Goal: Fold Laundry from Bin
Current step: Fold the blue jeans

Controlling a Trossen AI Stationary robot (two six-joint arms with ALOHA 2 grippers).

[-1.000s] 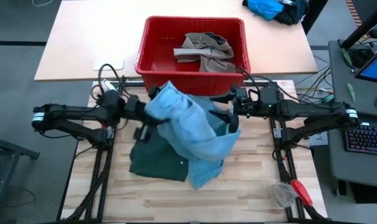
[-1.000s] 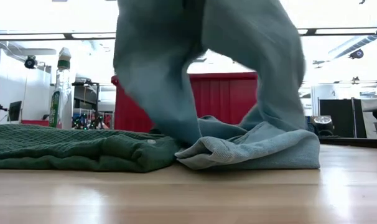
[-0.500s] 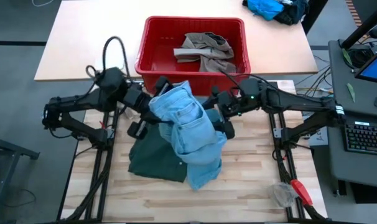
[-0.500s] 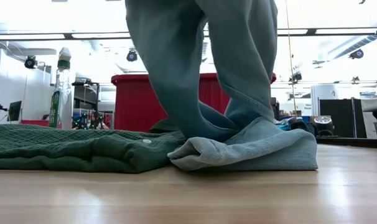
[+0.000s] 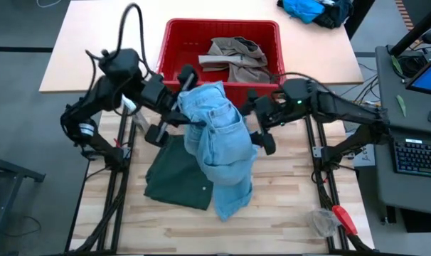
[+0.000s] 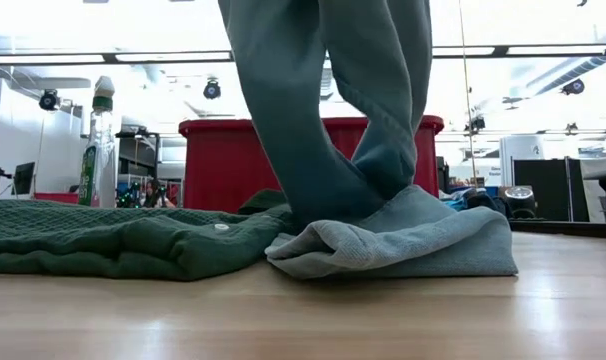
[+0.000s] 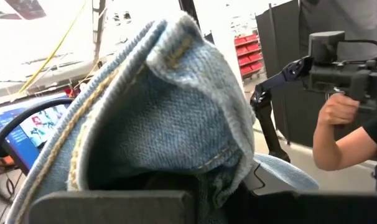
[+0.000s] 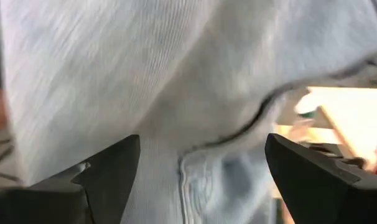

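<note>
**Jeans hang from one grip, legs bunched below**

The left gripper (image 5: 178,107) is clamped shut on the waistband of the denim trousers (image 5: 219,146), holding them up just in front of the red bin (image 5: 174,43). The right gripper (image 5: 259,128) stands at the hanging cloth with its fingers (image 8: 107,180) spread wide and denim between them, not yet clamped. With only one pinch carrying the weight, the waistband could slip out — or the trousers could swing and twist as they are lifted. Their legs pile on the table touching the green shorts (image 5: 174,178), so a pull may drag the shorts along. The right gripper could also close on a stray fold rather than the waistband.

The khaki piece (image 5: 233,58) lies in the bin. How much cloth the left fingers have is hidden by the denim in the left wrist view, and the right wrist view shows only cloth close up.
</note>
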